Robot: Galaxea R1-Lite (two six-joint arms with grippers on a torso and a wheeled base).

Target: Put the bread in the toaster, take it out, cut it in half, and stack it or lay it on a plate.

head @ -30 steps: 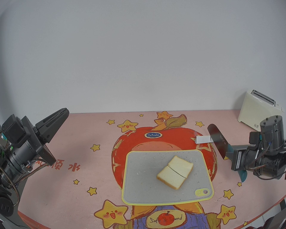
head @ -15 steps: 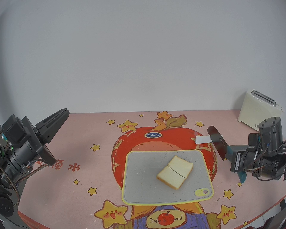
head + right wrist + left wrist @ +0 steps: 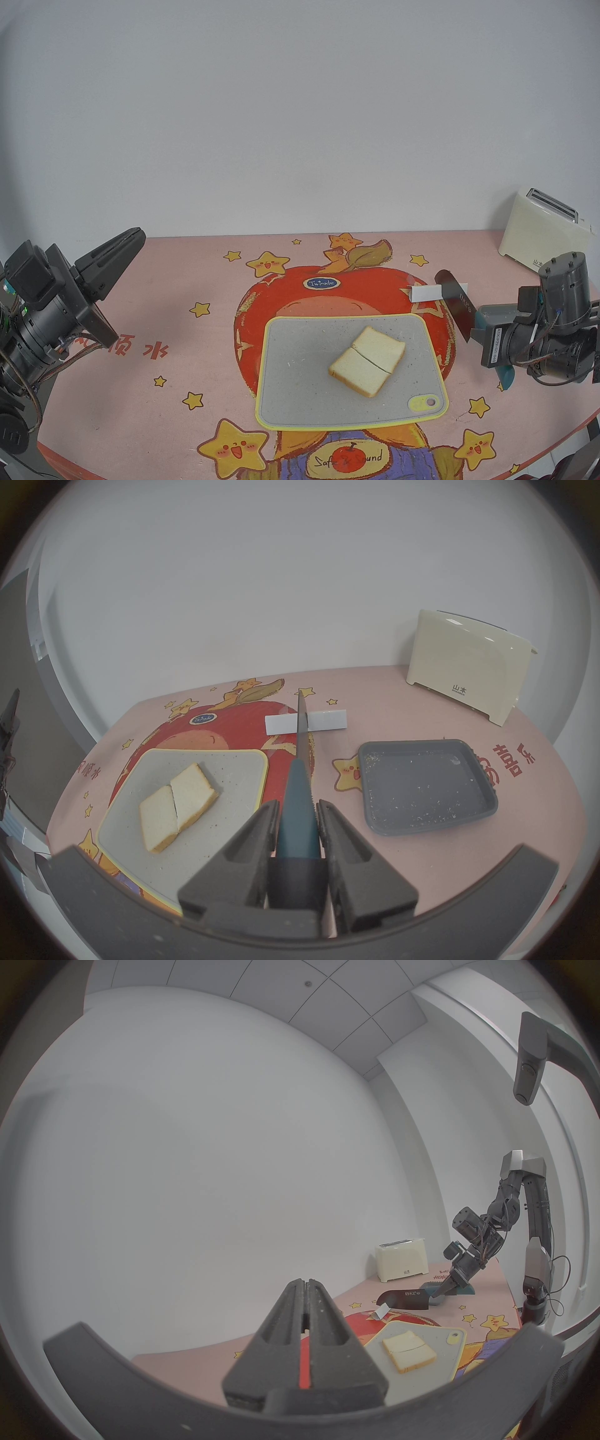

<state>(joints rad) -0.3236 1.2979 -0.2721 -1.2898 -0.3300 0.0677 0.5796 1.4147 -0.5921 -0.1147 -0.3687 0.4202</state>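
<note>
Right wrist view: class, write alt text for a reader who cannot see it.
The right hand grips a knife by its handle, blade pointing forward. Bread cut in two lies on a board on one side of the blade, a grey tray on the other, a toaster beyond the tray.

- Left hand (image 3: 128, 242) held raised at the robot's left side, its fingers pressed together.
- Right hand (image 3: 297, 814) low at the right, fingers clamped on the knife (image 3: 300, 761) handle.

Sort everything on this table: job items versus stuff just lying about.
Job: cut bread, cutting board, knife held in right gripper, toaster, grey tray.
Lying about: white card.
</note>
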